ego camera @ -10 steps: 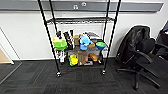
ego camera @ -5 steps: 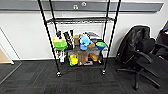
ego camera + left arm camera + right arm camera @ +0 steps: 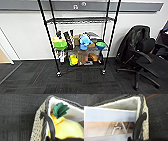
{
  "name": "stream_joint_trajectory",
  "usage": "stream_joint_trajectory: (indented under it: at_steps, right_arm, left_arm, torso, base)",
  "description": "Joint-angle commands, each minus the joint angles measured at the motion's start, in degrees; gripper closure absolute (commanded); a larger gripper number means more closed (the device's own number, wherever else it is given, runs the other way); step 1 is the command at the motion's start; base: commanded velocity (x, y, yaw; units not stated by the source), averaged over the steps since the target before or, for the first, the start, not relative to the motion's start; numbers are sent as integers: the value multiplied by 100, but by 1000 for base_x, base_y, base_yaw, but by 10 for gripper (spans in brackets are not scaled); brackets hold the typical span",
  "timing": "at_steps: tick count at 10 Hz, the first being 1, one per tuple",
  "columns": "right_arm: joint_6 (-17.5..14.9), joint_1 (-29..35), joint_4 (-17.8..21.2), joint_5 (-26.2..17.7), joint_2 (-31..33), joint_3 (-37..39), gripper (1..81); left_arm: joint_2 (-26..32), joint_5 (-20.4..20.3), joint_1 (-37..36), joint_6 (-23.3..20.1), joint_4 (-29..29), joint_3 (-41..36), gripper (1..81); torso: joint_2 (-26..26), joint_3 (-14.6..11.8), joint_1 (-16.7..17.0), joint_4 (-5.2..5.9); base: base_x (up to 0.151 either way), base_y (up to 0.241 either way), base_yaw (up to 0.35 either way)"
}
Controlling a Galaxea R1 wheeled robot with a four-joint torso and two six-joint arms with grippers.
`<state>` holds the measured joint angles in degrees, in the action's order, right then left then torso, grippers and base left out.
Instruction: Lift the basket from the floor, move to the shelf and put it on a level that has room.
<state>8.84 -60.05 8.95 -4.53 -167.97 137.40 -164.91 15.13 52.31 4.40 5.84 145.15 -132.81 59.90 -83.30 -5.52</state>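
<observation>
— Woven cream wall, dark handle loop: that is what we see at each wrist. By the left wrist camera the basket sits right under us, with a yellow plush pineapple inside it and grey carpet behind.

— And on the right side?

— Same basket, its other end. A dark handle arches over the rim, and a flat printed box or booklet lies inside against the pale lining. So we judge that each arm is at one short end and the long axis runs between our two arms.

— Are the grippers clamped on the handles?

— Most likely. The fingers stand nearly together at both wrists.

— Is the basket on the floor or raised?

— Carpet shows behind it at both wrists, but we cannot say whether it touches.

— Where is the shelf?

— Straight ahead in the head view: the shelf, a black wire rack against the white wall, an office chair to its right. The level near the top of what we see looks bare, while the tier below is crowded with colourful items.

— So which relation matters?

— Our judgement: the bare tier lies forward and above the basket, so the basket's long axis should stay crosswise between the poles.
</observation>
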Motion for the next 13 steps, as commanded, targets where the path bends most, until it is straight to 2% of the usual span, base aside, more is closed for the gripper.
stream_joint_trajectory:
  at_steps: [1, 2, 4, 6, 8, 9, 12, 13]
  right_arm:
    - [13, 656, 493, -127, 183, -565, 811]
    - [12, 717, 713, -39, 297, -742, 811]
    - [4, 937, 1170, -39, 394, -795, 811]
    - [4, 1165, 1355, -65, 490, -953, 811]
    - [21, 1367, 1452, -83, 604, -1084, 811]
    - [21, 1429, 1461, -127, 639, -1146, 811]
    - [13, 1438, 1443, -135, 824, -1480, 811]
    - [13, 1429, 1443, -135, 912, -1602, 811]
  left_arm:
    - [317, 386, -516, 61, 251, -592, 811]
    - [572, 272, -489, 61, 470, -978, 811]
    - [1108, -360, -357, 70, 787, -1891, 811]
    - [1408, -485, -322, 78, 804, -2508, 811]
    - [1504, -537, -322, 88, 1077, -2588, 811]
    - [1566, -564, -322, 96, 1086, -2641, 811]
    - [1944, -599, -480, 96, 1086, -3150, 811]
    - [2067, -590, -524, 96, 1086, -3326, 811]
  torso:
    - [0, 0, 0, 0]
    - [0, 0, 0, 0]
    - [0, 0, 0, 0]
    - [0, 2, 0, 0]
    - [0, 2, 0, 0]
    - [573, 2, 369, 0]
    - [772, 4, 489, 0]
    - [1498, 4, 954, 0]
  base:
    - [0, 0, 0]
    - [0, 0, 0]
    - [0, 0, 0]
    - [0, 0, 0]
    - [0, 0, 0]
    - [0, 0, 0]
    - [0, 0, 0]
    - [0, 0, 0]
